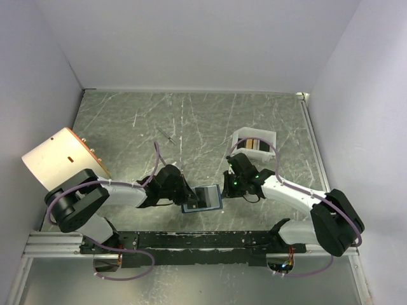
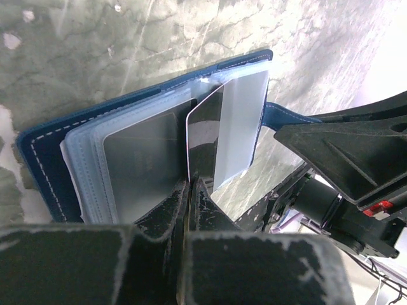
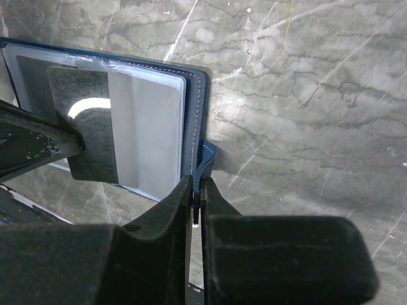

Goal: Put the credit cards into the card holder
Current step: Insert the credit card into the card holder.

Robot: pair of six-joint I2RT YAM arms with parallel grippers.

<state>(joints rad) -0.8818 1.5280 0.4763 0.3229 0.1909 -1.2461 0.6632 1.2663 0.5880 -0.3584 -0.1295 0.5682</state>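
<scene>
The dark blue card holder (image 1: 203,197) lies open between the two arms, its light pockets (image 2: 137,168) facing up. My left gripper (image 2: 192,185) is shut on the near edge of a dark glossy credit card (image 2: 205,143). The card stands on edge over the holder's pockets, its far end against the pale right-hand pocket (image 2: 241,121). My right gripper (image 3: 197,185) is shut on the holder's snap tab (image 3: 206,159) at its right edge. In the right wrist view the same card (image 3: 86,130) shows over the holder (image 3: 194,101). More credit cards (image 1: 252,145) lie in a white tray.
The white tray (image 1: 270,141) sits at the back right, just behind the right arm. A flat cream board-like object (image 1: 60,159) with orange knobs leans at the far left by the wall. The marbled tabletop (image 1: 191,121) is walled on three sides.
</scene>
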